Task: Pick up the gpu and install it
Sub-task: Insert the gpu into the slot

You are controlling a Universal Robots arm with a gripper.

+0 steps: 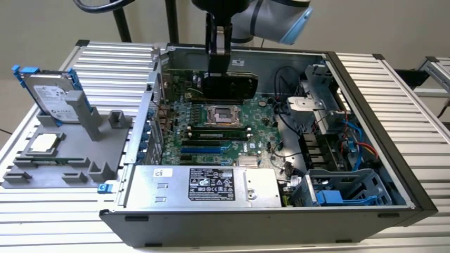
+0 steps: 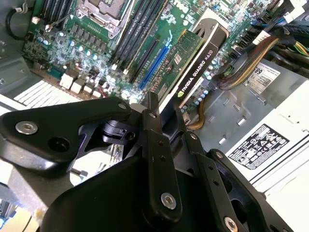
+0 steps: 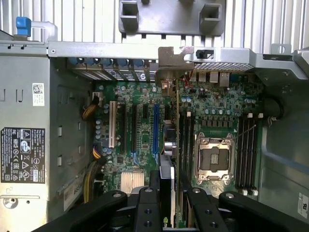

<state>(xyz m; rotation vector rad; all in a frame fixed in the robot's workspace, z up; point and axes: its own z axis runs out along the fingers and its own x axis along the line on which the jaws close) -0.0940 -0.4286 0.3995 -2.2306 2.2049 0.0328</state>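
Gripper (image 1: 219, 74) over the open case (image 1: 246, 227), with the CPU socket (image 1: 223, 113) on the motherboard (image 1: 266, 125) taken as my reference mark. From my station I read the fingers (image 2: 153, 140) as drawn narrow, pinching the upper edge of the gpu (image 1: 231, 87) between them. In the exterior view the gpu hangs upright on its long edge, just beside the socket on the side toward the far wall of the case, with its black cooler face turned to that camera. In the second wrist view its green board and black face run away from the fingers over the motherboard. In the first wrist view I see it edge-on, between the socket and the blue slot (image 3: 155, 128), with its silver end bracket (image 3: 169, 60) at the row of rear slot openings. Whether its lower edge touches a slot I cannot tell.

Power supply (image 1: 211, 184): beyond the expansion slots from the socket, along the near wall of the case.

Grey holder (image 1: 105, 139): outside the case, well apart from the socket toward the exterior view's left, resting on the slatted counter (image 1: 393, 89). A hard drive (image 1: 52, 97) stands upright in it and a CPU chip (image 1: 43, 142) lies flat on it.
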